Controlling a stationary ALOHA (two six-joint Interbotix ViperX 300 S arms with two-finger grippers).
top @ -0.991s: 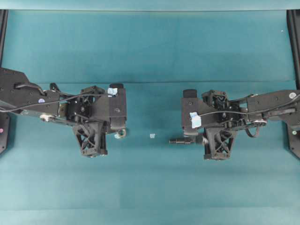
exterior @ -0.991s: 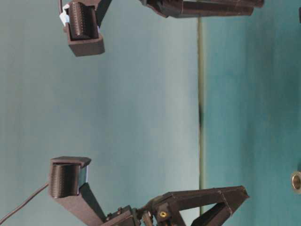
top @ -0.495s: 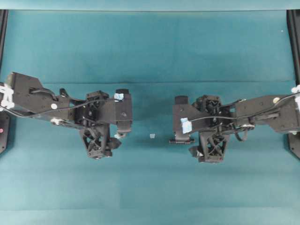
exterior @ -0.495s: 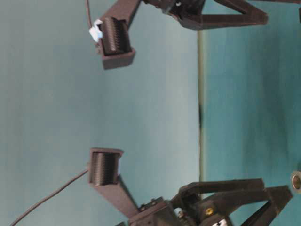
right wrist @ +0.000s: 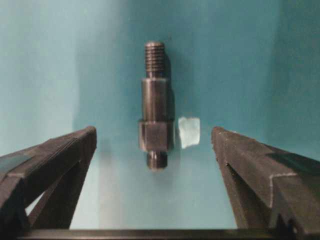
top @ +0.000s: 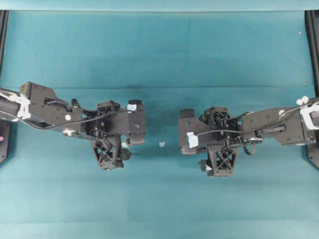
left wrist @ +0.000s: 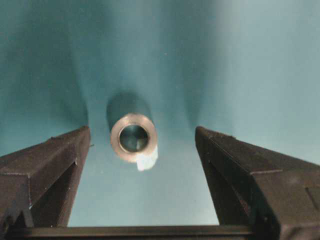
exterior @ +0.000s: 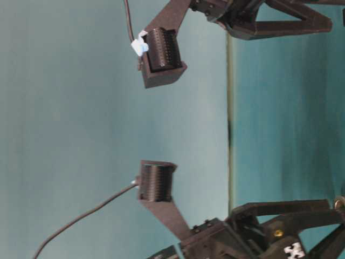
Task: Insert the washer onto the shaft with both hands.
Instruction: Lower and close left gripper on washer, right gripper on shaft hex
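On the teal desk (top: 159,199), the washer (left wrist: 133,138) lies between the wide-spread fingers of the left end effector (left wrist: 142,150), while the shaft (right wrist: 155,122) lies flat between the equally wide right end effector (right wrist: 155,145). Neither part is gripped; grasping and insertion both remain. No containers appear.

My right gripper (right wrist: 156,150) is spread wide. The shaft (right wrist: 155,120) lies on the mat (right wrist: 60,60) between my fingers (right wrist: 55,155), untouched, tape square (right wrist: 189,132) just beside it.
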